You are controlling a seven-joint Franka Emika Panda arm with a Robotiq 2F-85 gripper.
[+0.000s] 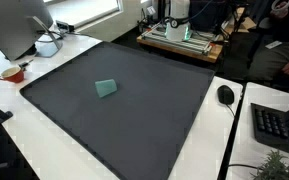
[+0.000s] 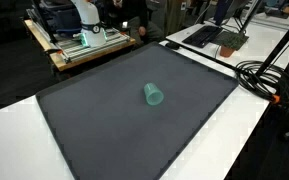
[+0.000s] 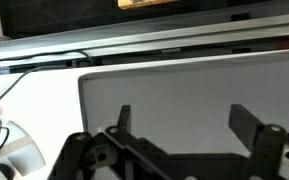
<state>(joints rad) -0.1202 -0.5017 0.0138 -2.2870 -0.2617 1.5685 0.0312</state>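
Wrist view alone shows the tool [image 3: 184, 125], its two dark fingers spread wide and holding nothing, over a matte grey mat [image 3: 174, 85]. In both exterior views a smooth, tapered teal cup [image 1: 106, 88] [image 2: 154, 95] lies on its side mid-mat on the white worktop [image 2: 14, 130]. Its position relative to the tool cannot be told.

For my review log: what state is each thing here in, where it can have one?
teal cup: lying on its side, not held
pincer: open, empty
dark mat: spread flat, cup resting on it
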